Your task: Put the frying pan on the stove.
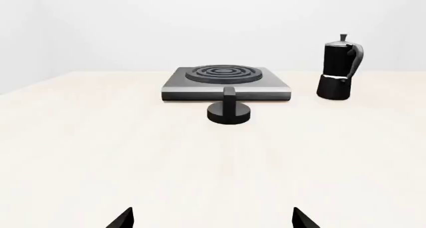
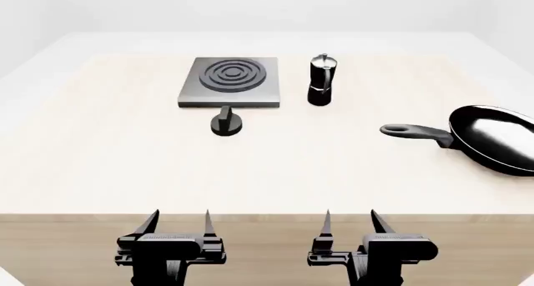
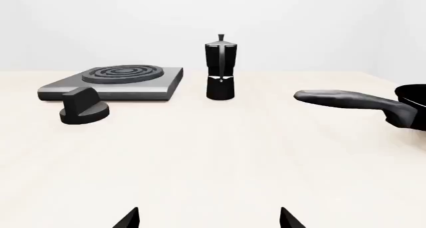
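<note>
The glossy black frying pan [image 2: 494, 137] lies on the table at the right edge, its long dark grey handle [image 2: 414, 132] pointing left; the handle also shows in the right wrist view [image 3: 346, 99]. The dark grey stove [image 2: 229, 81] with concentric rings sits at the far middle-left, also in the left wrist view [image 1: 226, 82] and the right wrist view [image 3: 113, 82]. My left gripper [image 2: 177, 222] and right gripper [image 2: 351, 221] hover at the table's near edge, both open and empty, far from the pan and the stove.
A small round black knob [image 2: 225, 122] lies just in front of the stove. A black-and-silver moka pot [image 2: 321, 80] stands right of the stove. The white table [image 2: 125, 167] ends at its near edge just beyond my grippers.
</note>
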You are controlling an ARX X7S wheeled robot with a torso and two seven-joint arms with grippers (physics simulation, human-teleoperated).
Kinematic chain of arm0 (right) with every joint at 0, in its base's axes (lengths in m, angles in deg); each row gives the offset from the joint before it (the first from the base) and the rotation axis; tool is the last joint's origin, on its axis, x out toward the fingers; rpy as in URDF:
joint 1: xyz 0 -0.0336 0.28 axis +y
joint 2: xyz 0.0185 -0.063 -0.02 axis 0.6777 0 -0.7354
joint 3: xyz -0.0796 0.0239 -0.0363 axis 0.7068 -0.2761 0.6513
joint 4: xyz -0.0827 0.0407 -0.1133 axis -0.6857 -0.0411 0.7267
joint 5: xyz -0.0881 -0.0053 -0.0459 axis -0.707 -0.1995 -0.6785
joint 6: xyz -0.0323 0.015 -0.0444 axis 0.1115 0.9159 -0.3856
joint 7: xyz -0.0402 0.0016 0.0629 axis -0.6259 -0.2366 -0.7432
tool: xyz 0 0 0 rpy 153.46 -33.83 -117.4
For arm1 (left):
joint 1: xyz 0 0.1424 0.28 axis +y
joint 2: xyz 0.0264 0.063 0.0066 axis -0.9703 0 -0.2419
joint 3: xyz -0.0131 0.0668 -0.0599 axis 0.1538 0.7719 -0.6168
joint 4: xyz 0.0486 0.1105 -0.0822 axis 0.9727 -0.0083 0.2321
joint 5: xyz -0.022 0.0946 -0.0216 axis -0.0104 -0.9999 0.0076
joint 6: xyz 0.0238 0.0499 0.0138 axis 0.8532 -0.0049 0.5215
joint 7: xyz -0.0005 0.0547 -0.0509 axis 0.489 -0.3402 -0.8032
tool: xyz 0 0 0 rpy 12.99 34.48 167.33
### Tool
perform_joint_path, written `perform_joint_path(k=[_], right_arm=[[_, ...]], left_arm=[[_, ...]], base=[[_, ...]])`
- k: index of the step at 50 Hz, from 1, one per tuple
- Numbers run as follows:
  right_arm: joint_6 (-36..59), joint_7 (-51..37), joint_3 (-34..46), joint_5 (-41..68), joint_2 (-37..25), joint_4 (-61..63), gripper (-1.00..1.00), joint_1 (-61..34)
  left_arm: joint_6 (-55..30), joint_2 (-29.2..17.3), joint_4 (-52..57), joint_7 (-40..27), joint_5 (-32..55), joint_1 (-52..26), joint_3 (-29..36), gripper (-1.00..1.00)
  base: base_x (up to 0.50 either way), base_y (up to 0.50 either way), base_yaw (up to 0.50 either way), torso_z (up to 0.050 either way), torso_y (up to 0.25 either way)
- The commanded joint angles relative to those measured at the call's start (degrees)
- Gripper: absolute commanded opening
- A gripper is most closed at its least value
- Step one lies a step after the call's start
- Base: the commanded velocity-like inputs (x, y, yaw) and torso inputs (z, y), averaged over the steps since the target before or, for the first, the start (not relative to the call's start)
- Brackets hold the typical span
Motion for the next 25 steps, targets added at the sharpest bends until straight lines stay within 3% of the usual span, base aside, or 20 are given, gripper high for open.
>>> perform_joint_path(k=[1, 9, 25], right_arm=[[4.0, -5.7, 1.4, -0.5, -0.3, 0.9, 1.00, -0.6], [13.6, -7.2, 3.6, 6.5, -1.8, 10.7, 1.00, -1.6], [14.2, -9.3, 6.5, 6.5, -4.5, 18.1, 1.00, -0.2]], left_arm=[[-5.4, -0.6, 4.1, 0.0, 4.3, 0.7, 1.0, 1.00], [-8.7, -2.9, 11.1, -1.1, 7.4, 2.6, 2.2, 1.00], [-8.5, -4.3, 16.9, -4.2, 9.3, 4.2, 2.8, 1.00]], base=[[0.00, 0.00, 0.00, 0.000, 0.000], [0.00, 0.00, 0.00, 0.000, 0.000], [0.01, 0.00, 0.00, 0.000, 0.000]])
